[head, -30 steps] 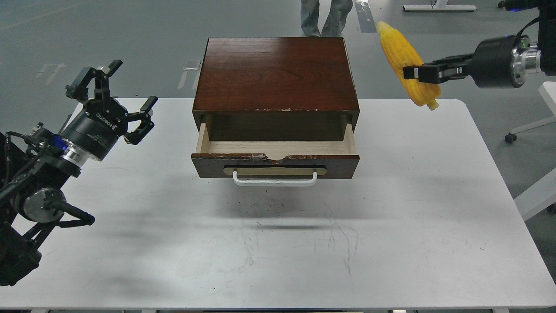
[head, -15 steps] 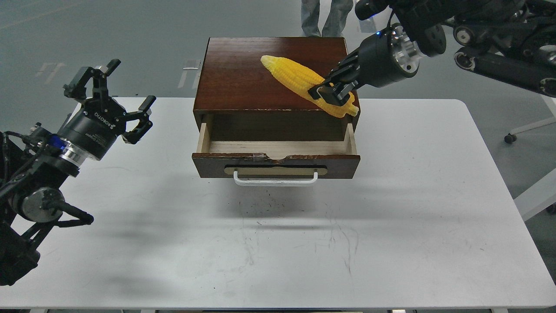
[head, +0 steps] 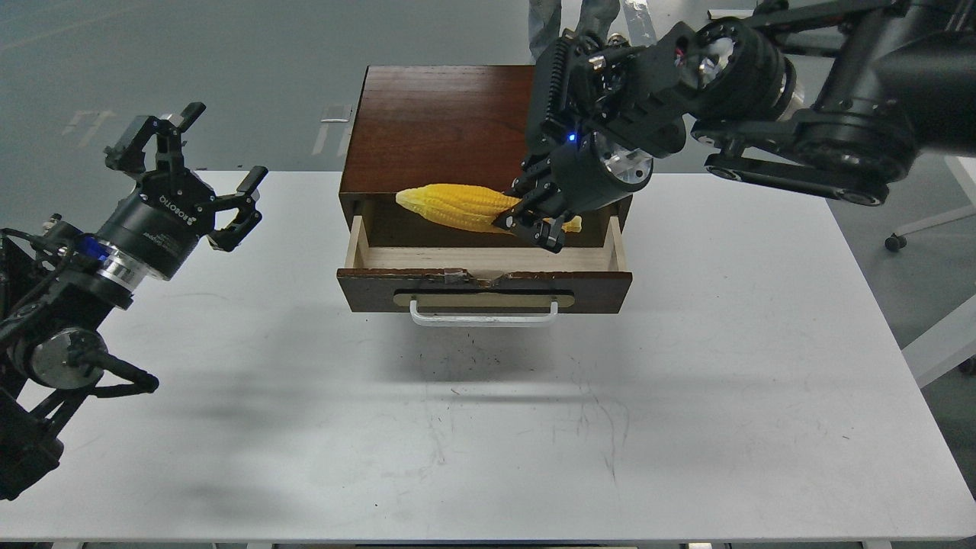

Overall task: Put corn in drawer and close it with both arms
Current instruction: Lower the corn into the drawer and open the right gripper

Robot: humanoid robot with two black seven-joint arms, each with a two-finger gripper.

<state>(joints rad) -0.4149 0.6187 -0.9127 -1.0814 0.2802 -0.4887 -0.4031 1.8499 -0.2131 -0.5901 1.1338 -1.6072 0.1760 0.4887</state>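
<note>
Corn (head: 457, 207) held over drawer (head: 485, 263); left end effector (head: 187, 171) reads ROBOTIQ.

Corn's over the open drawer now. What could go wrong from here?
1. The corn lies crosswise, held near one end by the right claw; its free tip may snag the cabinet edge above the opening.
2. The drawer looks only partly open, so the corn may land on the front edge.
3. The left claw is open, far from the handle.
</note>
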